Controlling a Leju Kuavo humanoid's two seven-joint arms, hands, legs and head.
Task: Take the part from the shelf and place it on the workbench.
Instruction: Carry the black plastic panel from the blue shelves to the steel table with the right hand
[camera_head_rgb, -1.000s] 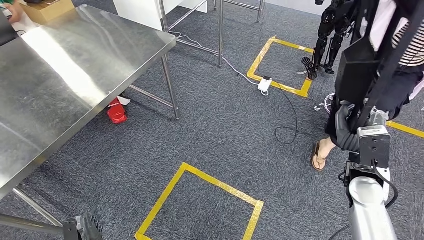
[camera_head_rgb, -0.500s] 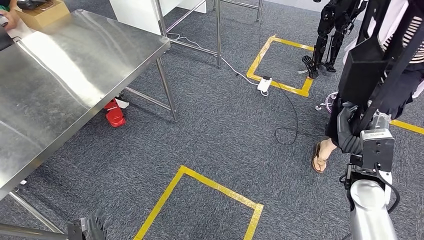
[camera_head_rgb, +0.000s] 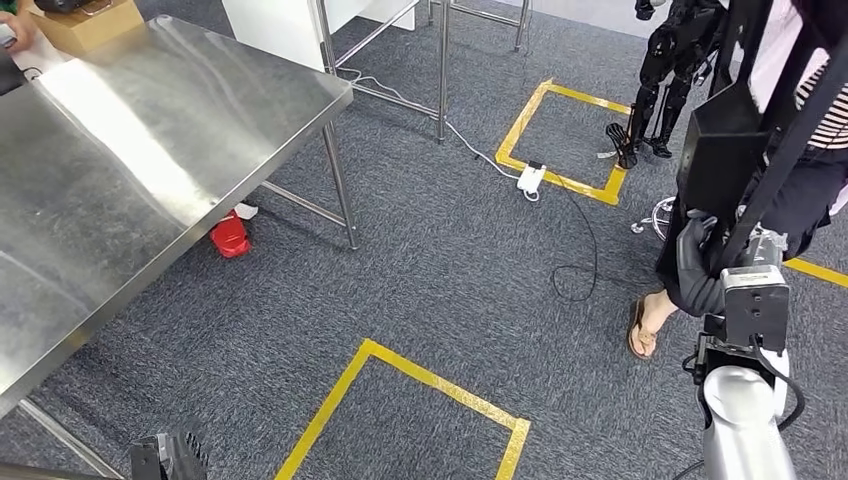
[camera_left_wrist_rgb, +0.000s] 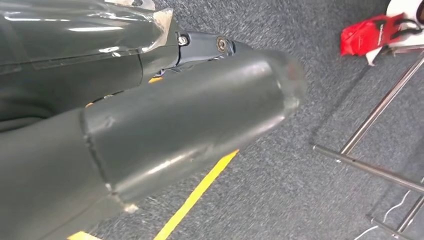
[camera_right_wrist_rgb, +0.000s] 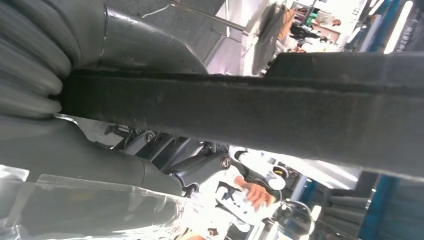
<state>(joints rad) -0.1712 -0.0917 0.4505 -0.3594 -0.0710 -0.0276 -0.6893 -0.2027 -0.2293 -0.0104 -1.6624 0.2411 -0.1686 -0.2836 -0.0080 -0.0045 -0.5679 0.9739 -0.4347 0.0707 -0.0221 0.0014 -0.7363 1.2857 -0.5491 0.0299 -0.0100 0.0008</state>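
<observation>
A large black part (camera_head_rgb: 722, 150) hangs at the right of the head view, and my right hand (camera_head_rgb: 700, 268) grips it from below at its lower edge. In the right wrist view a black bar of the part (camera_right_wrist_rgb: 260, 117) crosses the picture, with my grey thumb (camera_right_wrist_rgb: 145, 47) lying over it. The steel workbench (camera_head_rgb: 150, 140) stands at the left, some way off from the part. My left hand (camera_head_rgb: 170, 458) hangs low at the bottom left beside the bench's leg and holds nothing. Its thick thumb (camera_left_wrist_rgb: 190, 125) lies stretched out above the carpet.
A person stands close behind the part, one sandalled foot (camera_head_rgb: 642, 328) on the carpet. A cardboard box (camera_head_rgb: 85, 22) sits at the bench's far corner. Yellow tape squares (camera_head_rgb: 420, 370), a white power strip (camera_head_rgb: 530, 178) with its cable and a red object (camera_head_rgb: 230, 236) lie on the floor.
The whole picture has swayed a little, so the camera has moved. My right hand still holds the black part in the same place relative to my body.
</observation>
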